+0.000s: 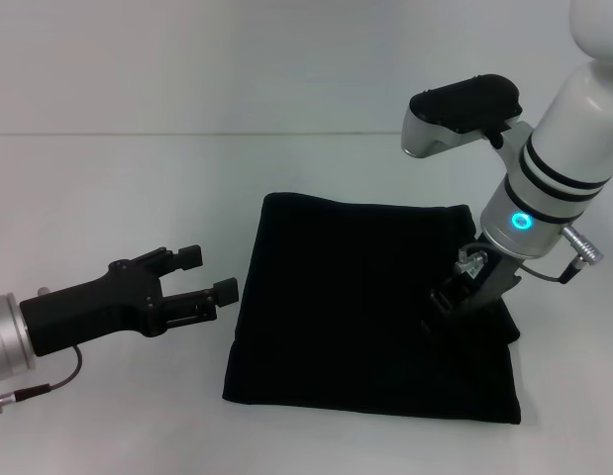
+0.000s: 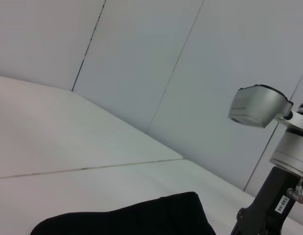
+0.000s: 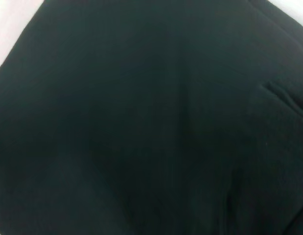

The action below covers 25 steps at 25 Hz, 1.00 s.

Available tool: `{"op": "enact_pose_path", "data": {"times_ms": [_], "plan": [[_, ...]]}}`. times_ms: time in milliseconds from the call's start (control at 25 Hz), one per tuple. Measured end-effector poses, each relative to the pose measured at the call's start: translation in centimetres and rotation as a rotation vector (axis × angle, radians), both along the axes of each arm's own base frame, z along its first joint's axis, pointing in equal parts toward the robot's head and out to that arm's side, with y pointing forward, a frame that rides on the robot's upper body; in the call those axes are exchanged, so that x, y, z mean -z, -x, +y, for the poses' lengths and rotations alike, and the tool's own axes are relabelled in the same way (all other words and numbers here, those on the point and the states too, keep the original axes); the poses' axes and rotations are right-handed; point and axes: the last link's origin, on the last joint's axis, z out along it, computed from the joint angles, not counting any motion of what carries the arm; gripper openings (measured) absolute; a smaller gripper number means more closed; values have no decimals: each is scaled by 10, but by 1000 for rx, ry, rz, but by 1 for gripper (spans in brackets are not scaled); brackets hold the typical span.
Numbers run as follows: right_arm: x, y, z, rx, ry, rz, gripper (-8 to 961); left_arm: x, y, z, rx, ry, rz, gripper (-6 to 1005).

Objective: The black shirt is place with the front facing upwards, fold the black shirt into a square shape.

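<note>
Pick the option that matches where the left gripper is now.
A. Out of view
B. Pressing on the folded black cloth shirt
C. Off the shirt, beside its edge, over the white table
C: in the head view the left gripper hangs open over the white table, just clear of the folded black cloth shirt.

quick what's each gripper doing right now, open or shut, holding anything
Left gripper: open, holding nothing, just left of the black shirt.
Right gripper: down on the shirt's right side; cannot be told.

- Head view: bright, even, diffuse light; soft faint shadows on the white table [image 1: 108, 178].
- The black shirt [image 1: 365, 307] reads near-featureless, folds barely visible.
- Right wrist view: dark, soft-focus cloth fills it.
- Left wrist view: sharp, no glare.
</note>
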Motion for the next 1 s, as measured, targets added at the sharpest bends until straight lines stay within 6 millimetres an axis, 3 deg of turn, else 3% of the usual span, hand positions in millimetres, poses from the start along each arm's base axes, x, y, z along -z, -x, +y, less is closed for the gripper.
{"op": "enact_pose_path", "data": {"times_ms": [560, 880, 1000], "plan": [[1, 0, -3, -8, 22, -21, 488, 0, 0, 0, -1, 0, 0, 946], [0, 0, -4, -3, 33, -27, 122, 0, -1, 1, 4, -1, -1, 946], [-2, 2, -4, -4, 35, -24, 76, 0, -1, 1, 4, -1, -1, 945]]}}
